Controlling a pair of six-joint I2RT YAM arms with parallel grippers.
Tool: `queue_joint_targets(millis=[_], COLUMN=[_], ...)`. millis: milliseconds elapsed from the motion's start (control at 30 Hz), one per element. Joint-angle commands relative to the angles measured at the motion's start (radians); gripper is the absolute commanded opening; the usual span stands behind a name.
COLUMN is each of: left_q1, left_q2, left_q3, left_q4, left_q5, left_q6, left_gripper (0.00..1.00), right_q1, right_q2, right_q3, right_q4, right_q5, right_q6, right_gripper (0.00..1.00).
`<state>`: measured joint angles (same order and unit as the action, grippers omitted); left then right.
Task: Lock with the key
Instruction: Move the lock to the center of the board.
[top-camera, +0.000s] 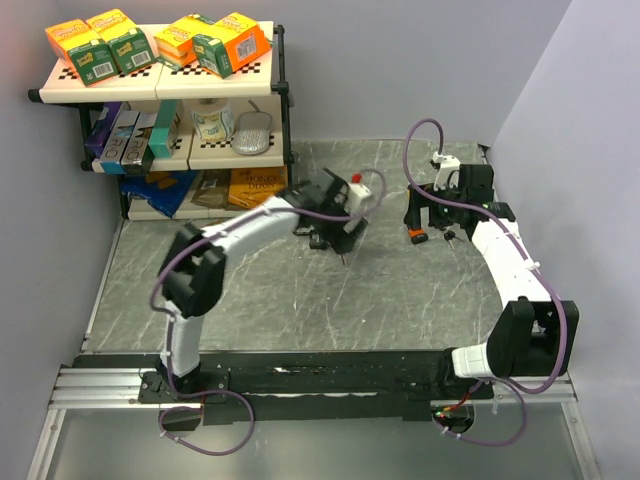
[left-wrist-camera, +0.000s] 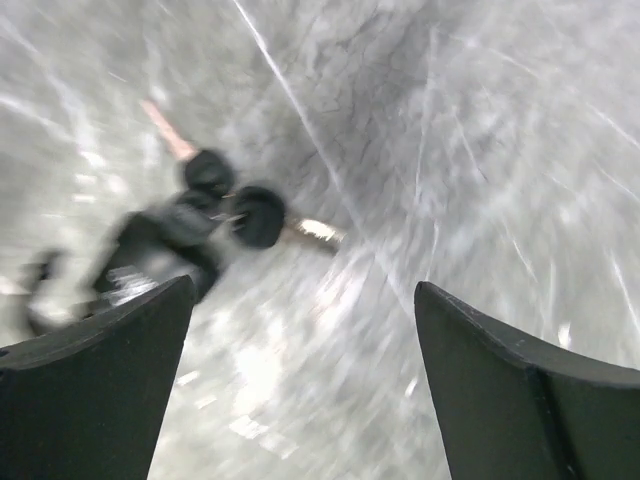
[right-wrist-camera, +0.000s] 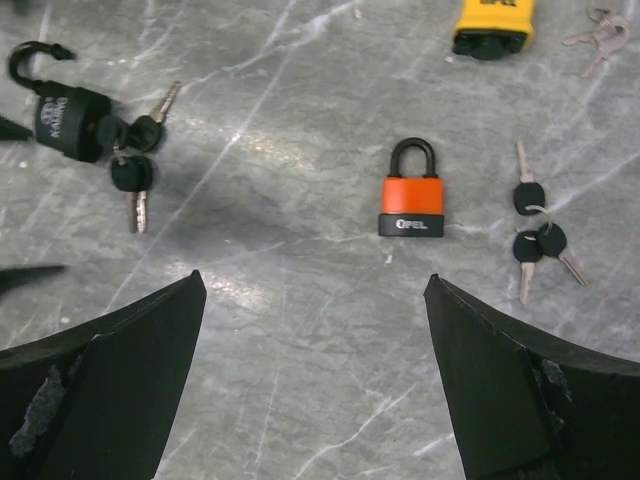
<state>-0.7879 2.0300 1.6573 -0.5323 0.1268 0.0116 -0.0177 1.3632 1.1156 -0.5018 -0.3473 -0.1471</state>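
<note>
Right wrist view gives us the black padlock (right-wrist-camera: 62, 105) lying loose on the table (right-wrist-camera: 300, 380), shackle open, key bunch (right-wrist-camera: 130, 150) at its body; we judge a careless push could skid it or knock the key out. Our left gripper (left-wrist-camera: 305, 300) hovers near it at mid-table, jaws wide and empty, while the right gripper (right-wrist-camera: 315, 290), equally wide and empty, points down over the orange padlock (right-wrist-camera: 412, 200).
</note>
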Motion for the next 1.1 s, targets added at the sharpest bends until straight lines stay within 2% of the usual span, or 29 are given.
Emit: queue_joint_targets(millis=[0, 100, 167, 300, 400, 700, 1067], left_q1=[0.143, 0.202, 0.219, 0.231, 0.230, 0.231, 0.234], left_q2=[-0.120, -0.122, -0.120, -0.099, -0.077, 0.044, 0.139], left_q3=[0.056, 0.047, 0.032, -0.010, -0.037, 0.012, 0.058], left_q4=[-0.144, -0.265, -0.300, -0.282, -0.207, -0.146, -0.107], left_q5=[0.284, 0.354, 0.375, 0.381, 0.379, 0.401, 0.425], left_q6=[0.354, 0.563, 0.648, 0.802, 0.862, 0.953, 0.967], left_gripper=[0.96, 0.96, 0.96, 0.98, 0.99, 0.95, 0.90], right_q1=[-0.007, -0.007, -0.007, -0.016, -0.019, -0.083, -0.105], right_q2=[-0.072, -0.088, -0.096, -0.147, -0.183, -0.199, -0.190], right_q3=[-0.013, -0.028, -0.033, -0.057, -0.079, -0.076, -0.042], right_q4=[-0.006, -0.001, -0.001, 0.038, 0.083, 0.058, -0.035], right_q5=[-0.082, -0.126, -0.145, -0.258, -0.298, -0.452, -0.499], right_q6=[-0.023, -0.039, -0.048, -0.039, 0.001, 0.034, -0.068], right_gripper=[1.00, 1.00, 1.00, 1.00, 1.00, 1.00, 1.00])
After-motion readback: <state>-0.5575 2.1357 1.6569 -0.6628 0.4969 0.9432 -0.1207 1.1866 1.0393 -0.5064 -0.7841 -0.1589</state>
